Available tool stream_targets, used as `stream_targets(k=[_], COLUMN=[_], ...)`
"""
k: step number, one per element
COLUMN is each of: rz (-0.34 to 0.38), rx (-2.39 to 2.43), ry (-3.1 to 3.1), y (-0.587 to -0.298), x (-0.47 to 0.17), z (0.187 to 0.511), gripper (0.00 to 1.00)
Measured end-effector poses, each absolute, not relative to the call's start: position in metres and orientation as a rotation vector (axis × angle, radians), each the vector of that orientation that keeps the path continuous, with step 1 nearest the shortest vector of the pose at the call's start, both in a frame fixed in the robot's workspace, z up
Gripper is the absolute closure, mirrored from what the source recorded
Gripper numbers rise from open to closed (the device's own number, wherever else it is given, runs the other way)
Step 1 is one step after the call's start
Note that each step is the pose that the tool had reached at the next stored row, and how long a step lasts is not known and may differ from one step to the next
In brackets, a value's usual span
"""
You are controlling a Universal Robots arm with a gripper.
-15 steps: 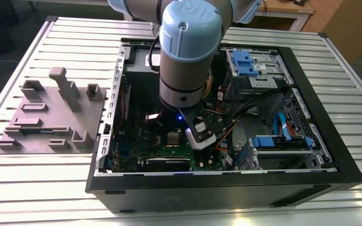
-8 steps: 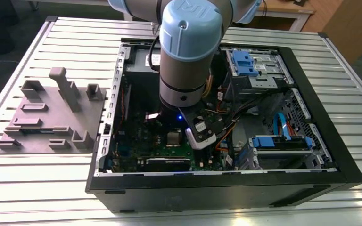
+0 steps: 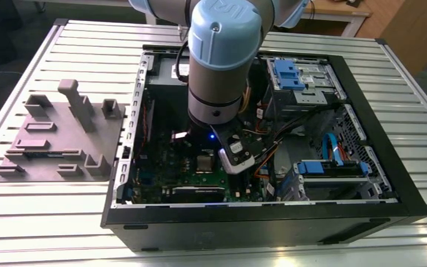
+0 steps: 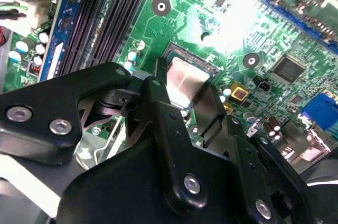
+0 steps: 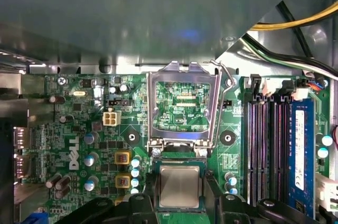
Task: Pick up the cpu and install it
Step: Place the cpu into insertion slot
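Arm (image 3: 221, 61) is reaching down into the open pc case (image 3: 391, 183) on the slatted table (image 3: 20, 222), wrist over the motherboard (image 3: 191, 172). Hand (image 5: 179, 205) sits right at the socket; black fingers (image 4: 208, 108) flank the cpu (image 5: 179, 186) on both sides, in both wrist views. Looks like it's clamped on the chip's edges, but contact is partly hidden by the linkage, so not 100% sure. Cpu is flat, silver top up, at/in the socket, w/ the hinged metal frame (image 5: 184, 105) flipped open just at its 12 o'clock in the first wrist view. Can't tell if the chip is fully seated. RAM slots (image 5: 266, 145) are at 3 o'clock of the socket. Grey fixture tray (image 3: 58, 139) lies on the table, right beside the case, at the exterior view's left.
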State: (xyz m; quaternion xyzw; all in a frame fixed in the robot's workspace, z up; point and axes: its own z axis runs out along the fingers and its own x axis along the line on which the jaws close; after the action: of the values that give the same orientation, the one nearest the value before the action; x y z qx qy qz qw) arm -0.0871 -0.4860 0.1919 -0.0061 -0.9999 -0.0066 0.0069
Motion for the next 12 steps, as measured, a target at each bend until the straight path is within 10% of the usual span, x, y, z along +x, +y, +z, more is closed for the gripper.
stream_targets(k=[12], rz=[-0.020], rx=[0.005], ry=[-3.127], y=[-0.4877], x=[-0.0874], z=[0.1920], gripper=[0.59])
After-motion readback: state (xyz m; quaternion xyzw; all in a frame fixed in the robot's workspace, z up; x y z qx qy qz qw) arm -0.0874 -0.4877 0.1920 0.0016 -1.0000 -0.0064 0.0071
